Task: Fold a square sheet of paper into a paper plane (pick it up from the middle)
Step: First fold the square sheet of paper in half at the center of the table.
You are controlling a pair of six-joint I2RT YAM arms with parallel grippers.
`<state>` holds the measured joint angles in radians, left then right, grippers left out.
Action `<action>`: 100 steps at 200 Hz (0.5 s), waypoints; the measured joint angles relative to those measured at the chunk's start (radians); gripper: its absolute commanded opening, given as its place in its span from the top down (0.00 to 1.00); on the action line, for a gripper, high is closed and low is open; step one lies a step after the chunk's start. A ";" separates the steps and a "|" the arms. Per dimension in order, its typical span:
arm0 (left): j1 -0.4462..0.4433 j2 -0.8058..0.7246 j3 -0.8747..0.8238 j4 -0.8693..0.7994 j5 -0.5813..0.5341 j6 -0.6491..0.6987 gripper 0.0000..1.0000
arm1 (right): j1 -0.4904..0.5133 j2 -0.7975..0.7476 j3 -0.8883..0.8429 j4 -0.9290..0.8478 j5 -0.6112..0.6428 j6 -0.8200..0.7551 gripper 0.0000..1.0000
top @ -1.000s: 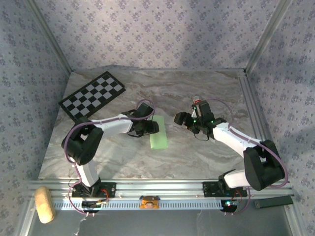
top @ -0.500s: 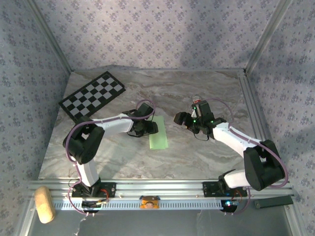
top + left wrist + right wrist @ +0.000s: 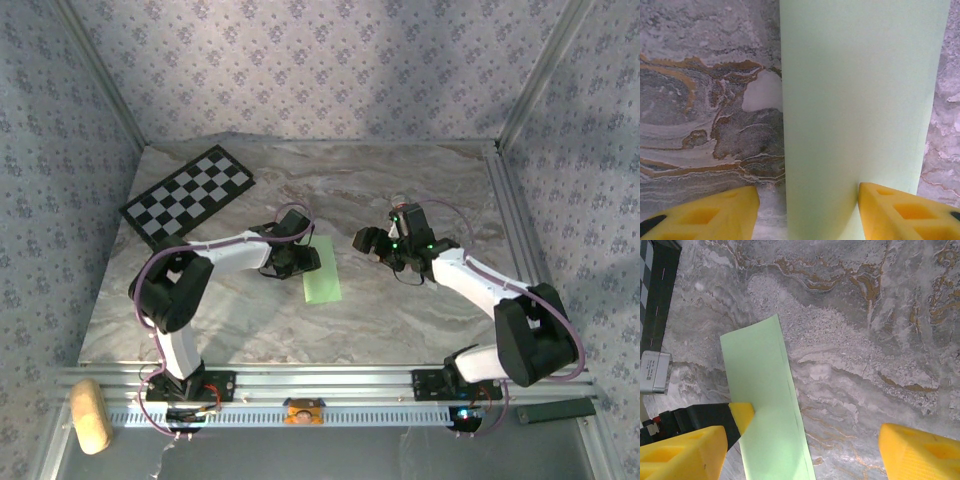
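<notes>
Top view first: your green paper (image 3: 322, 276) lies flat on the marble worktop (image 3: 400, 315) just left of centre frame, and it looks like a narrow upright strip rather than a square. Your left hand (image 3: 308, 258) is down at the strip's upper left edge. Your right hand (image 3: 362, 241) is a bit to the right of the paper, not touching it. The checkerboard (image 3: 188, 192) sits well apart, at upper left.

Left wrist cam: the paper (image 3: 855, 100) fills the right half of the frame, and a doubled edge shows down its right side, so it's folded over. The left hand (image 3: 809, 200) is spread open, with one yellow finger (image 3: 705, 212) over bare marble at lower left and the other at lower right over the paper. It isn't pinching anything.

Right wrist cam: the strip (image 3: 767, 405) runs from centre left down to the bottom edge. The right hand (image 3: 800, 455) is wide open, with its yellow fingers in the two bottom corners. A yellow fingertip (image 3: 742, 415) of your left hand is touching the paper's left edge.
</notes>
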<state>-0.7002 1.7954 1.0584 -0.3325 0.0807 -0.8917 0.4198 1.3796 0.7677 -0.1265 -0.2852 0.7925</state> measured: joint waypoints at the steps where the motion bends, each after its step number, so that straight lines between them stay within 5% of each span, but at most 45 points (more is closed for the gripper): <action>1: 0.000 0.000 0.001 -0.001 0.000 0.000 0.44 | 0.000 0.000 0.000 0.000 0.000 0.000 0.19; 100: 0.000 0.053 0.083 -0.097 0.000 0.013 0.40 | 0.000 0.018 0.008 -0.005 0.000 0.000 0.19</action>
<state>-0.7006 1.8481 1.1412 -0.4294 0.0803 -0.8787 0.4198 1.3975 0.7753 -0.1318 -0.2848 0.7925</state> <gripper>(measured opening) 0.597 0.812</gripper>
